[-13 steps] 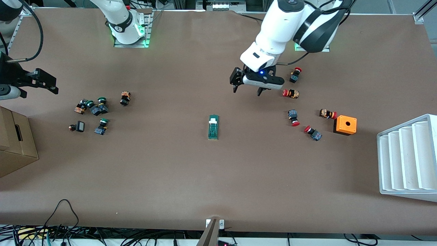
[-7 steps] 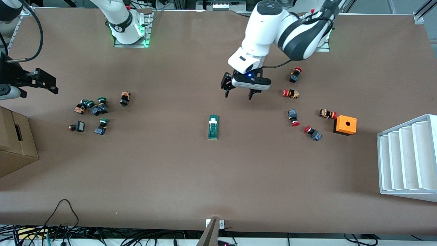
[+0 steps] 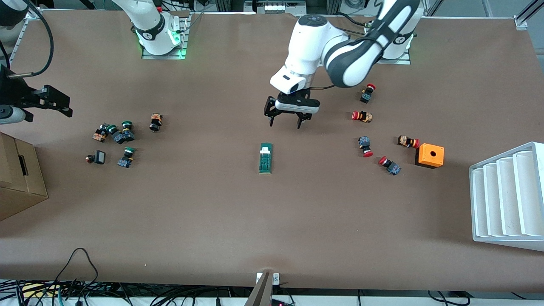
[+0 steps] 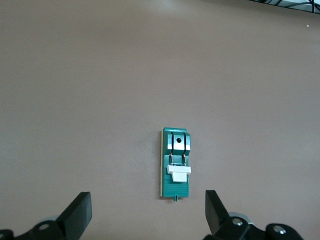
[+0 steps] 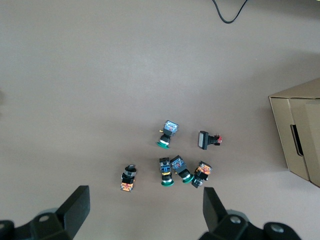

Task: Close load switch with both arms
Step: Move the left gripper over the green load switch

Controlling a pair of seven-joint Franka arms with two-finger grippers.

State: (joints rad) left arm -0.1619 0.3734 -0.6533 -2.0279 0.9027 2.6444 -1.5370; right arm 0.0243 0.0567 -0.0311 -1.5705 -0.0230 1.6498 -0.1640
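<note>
left gripper [image 3: 285, 120] hangs over bare worktop [image 3: 272, 221] near the switch [image 3: 265, 158], fingers wide, empty — right gripper [image 5: 142, 212] waits, likewise open

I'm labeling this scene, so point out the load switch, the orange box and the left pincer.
load switch [image 3: 265, 158]: front view, middle of its green body.
orange box [image 3: 430, 155]: front view, top face beside the hole.
left pincer [image 3: 284, 121]: front view, midway between its open fingertips.
</note>
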